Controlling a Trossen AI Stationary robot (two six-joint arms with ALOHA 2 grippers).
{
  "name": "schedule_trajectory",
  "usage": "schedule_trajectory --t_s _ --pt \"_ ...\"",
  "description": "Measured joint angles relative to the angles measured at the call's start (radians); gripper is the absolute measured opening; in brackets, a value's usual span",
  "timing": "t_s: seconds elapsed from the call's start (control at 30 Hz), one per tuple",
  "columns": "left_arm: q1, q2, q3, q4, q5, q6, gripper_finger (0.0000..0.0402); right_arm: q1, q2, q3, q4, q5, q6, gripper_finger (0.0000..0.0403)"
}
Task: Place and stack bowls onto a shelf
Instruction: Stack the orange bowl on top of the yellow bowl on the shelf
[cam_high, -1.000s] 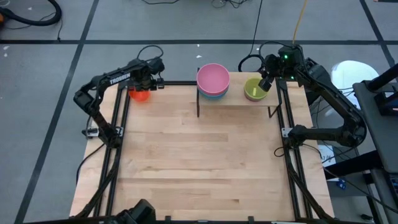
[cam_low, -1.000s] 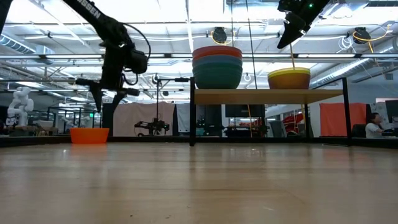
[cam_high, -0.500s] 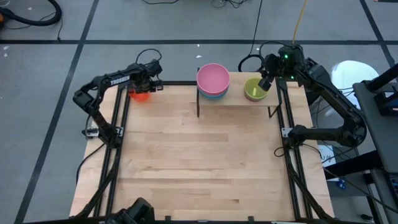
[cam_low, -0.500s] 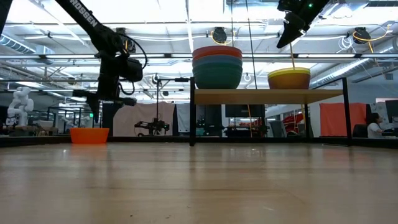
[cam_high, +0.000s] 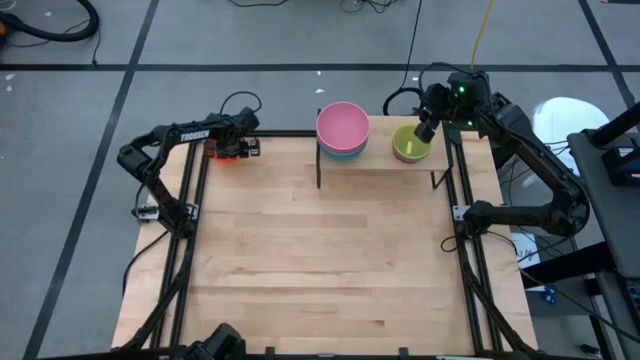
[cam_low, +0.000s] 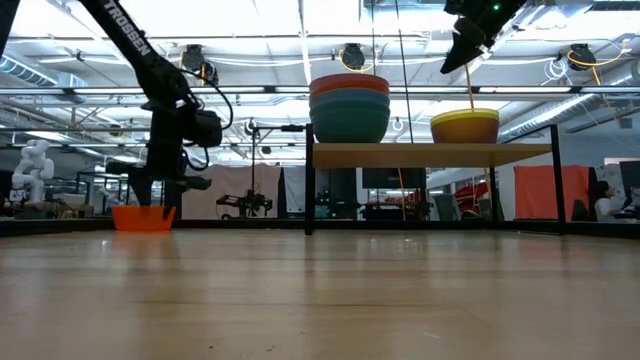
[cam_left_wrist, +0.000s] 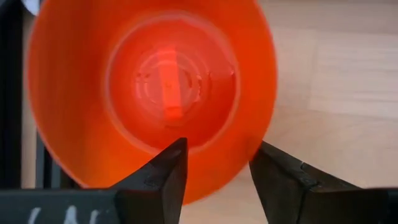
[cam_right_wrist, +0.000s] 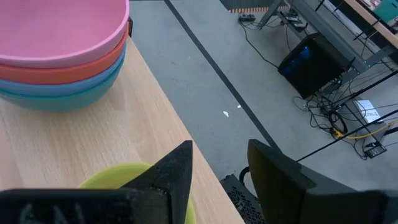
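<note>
The orange bowl (cam_left_wrist: 155, 87) stands on its base at the table's far left corner (cam_high: 216, 153) (cam_low: 143, 218). My left gripper (cam_left_wrist: 217, 152) (cam_high: 234, 144) (cam_low: 150, 200) is open and low over it, one finger over the inside and one outside the rim. The shelf (cam_high: 385, 166) (cam_low: 430, 153) carries a stack with the pink bowl (cam_high: 342, 124) (cam_right_wrist: 56, 31) on top, and the green bowl (cam_high: 408, 146) (cam_right_wrist: 118, 177) nested in the yellow bowl (cam_low: 465, 126). My right gripper (cam_high: 424, 131) (cam_low: 452, 62) (cam_right_wrist: 221, 149) hangs open above the green bowl. No purple bowl shows. My left gripper comes from above, pointing down, and straddles the orange bowl's wall (cam_left_wrist: 249, 134), one finger (cam_left_wrist: 168, 165) inside and the other (cam_left_wrist: 277, 171) outside. Whether either finger touches the wall I cannot tell. The bowl rests on the table.
Below pink, the stack shows red (cam_right_wrist: 74, 65), blue (cam_right_wrist: 93, 81) and teal (cam_low: 349, 122) bowls. Black frame rails run along the table's left (cam_high: 185, 200) and right (cam_high: 462, 200) sides. The broad tabletop (cam_high: 320, 260) lies in front of the shelf. A person sits in the room beyond (cam_low: 603, 203).
My left gripper has come down from about shelf height onto the orange bowl, shifting slightly toward the table's left edge, and its fingers now reach the bowl's rim. The bowl has stayed in place.
</note>
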Motion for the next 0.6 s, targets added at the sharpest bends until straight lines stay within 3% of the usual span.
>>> schedule_trajectory --t_s 0.13,0.37,0.6 --pt "0.001 0.0 -0.041 0.041 -0.001 0.025 0.0136 0.0 0.0 0.0 0.009 0.0 0.0 0.0146" --pt "0.0 -0.002 -0.045 0.043 0.057 0.083 0.0014 0.0 0.0 0.0 0.023 0.0 0.01 0.0146" --pt "-0.061 -0.019 -0.044 0.007 0.203 0.121 0.0006 0.0 0.0 0.0 0.022 0.001 0.011 0.0146"
